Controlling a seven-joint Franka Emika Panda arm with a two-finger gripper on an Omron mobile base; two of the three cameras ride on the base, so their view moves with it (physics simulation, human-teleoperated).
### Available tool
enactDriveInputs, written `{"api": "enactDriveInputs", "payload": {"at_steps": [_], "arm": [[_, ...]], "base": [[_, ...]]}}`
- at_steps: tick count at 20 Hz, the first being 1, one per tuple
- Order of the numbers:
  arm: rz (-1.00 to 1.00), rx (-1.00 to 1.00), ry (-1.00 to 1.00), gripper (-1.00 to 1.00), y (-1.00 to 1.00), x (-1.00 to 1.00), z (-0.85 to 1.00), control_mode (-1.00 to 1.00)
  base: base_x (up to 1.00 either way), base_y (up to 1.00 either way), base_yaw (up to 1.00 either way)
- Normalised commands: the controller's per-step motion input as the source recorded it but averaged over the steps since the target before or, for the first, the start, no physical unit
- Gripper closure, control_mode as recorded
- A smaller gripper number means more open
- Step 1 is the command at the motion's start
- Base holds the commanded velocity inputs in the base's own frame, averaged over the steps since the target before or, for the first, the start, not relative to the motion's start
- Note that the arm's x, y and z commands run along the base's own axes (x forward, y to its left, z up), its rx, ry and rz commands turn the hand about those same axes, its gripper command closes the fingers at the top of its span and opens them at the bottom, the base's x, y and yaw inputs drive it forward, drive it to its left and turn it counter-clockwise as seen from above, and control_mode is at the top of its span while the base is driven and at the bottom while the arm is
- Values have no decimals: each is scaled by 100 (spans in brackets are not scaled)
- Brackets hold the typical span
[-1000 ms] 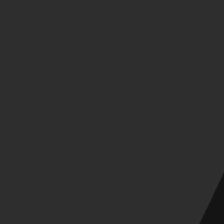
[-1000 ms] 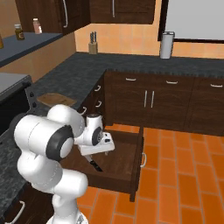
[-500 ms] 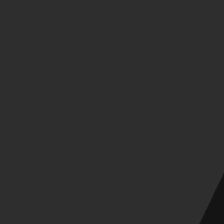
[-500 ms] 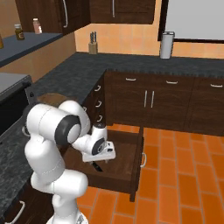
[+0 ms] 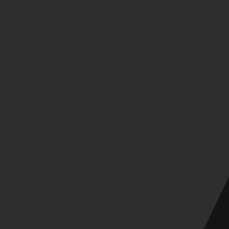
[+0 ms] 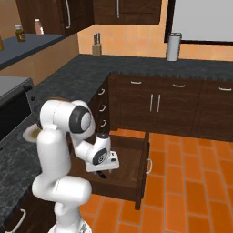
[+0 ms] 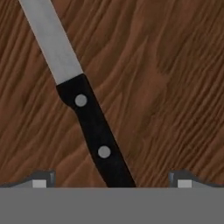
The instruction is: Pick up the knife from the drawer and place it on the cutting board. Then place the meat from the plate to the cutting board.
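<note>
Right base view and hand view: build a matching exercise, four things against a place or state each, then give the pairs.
Things:
1. knife
2. drawer
3. hand
4. knife block

Places or states:
A. pulled out from the cabinets
B. on the far counter by the wall
C. flat on the wooden drawer floor
D. fingers spread, either side of the black handle

Pairs: 1-C, 2-A, 3-D, 4-B

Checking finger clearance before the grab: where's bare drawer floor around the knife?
Hand view: bare wood of the drawer lies open on both sides of the knife, wider on the view's right. Crowded only along the knife, which runs diagonally between the open gripper tips.
</note>
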Motion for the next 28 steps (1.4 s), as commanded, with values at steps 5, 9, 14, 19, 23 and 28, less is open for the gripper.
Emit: {"api": "enactDriveInputs", "payload": {"at_steps": [5,9,14,19,23,28], "arm": [[0,0,1,-100,1,43,-37,-100],[0,0,10,-100,0,16,-62,-100],[0,0,7,100,0,4,-47,-100],[0,0,0,100,0,0,2,-100],[-5,0,-3,100,-4,-13,51,-100],[-11,0,-15,100,-14,-28,100,-100]], "base": [[0,0,0],[0,0,0],[0,0,0],[0,0,0],[0,0,0],[0,0,0]]}}
